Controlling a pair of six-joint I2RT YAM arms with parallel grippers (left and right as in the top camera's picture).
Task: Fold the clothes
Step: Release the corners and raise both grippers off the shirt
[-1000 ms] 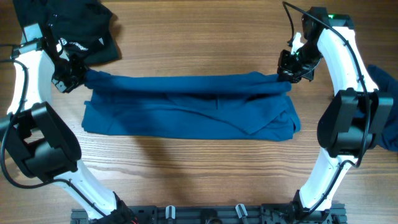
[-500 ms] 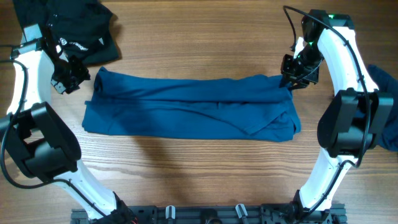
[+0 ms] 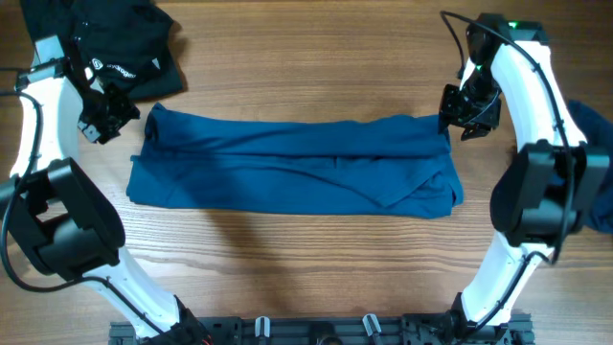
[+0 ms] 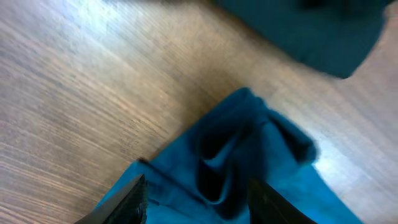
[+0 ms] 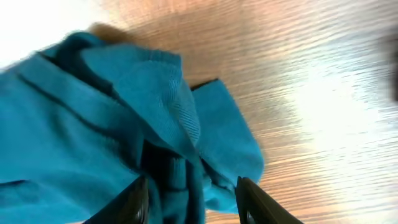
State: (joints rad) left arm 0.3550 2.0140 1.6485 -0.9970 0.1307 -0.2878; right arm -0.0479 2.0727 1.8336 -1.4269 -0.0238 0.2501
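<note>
A mid-blue T-shirt lies folded into a long band across the middle of the wooden table. My left gripper is open just left of the shirt's upper left corner, which shows bunched between its spread fingers in the left wrist view. My right gripper is open at the shirt's upper right corner, and its wrist view shows that bunched corner lying free between the fingers. A darker blue garment lies at the right edge, behind the right arm.
A black garment with a small white logo lies at the back left corner, close to the left arm. A black rail runs along the front edge between the arm bases.
Both grippers opened and let go of the shirt's upper edge, which dropped flat onto the table. The left gripper stayed in place and the right gripper drew back right.
</note>
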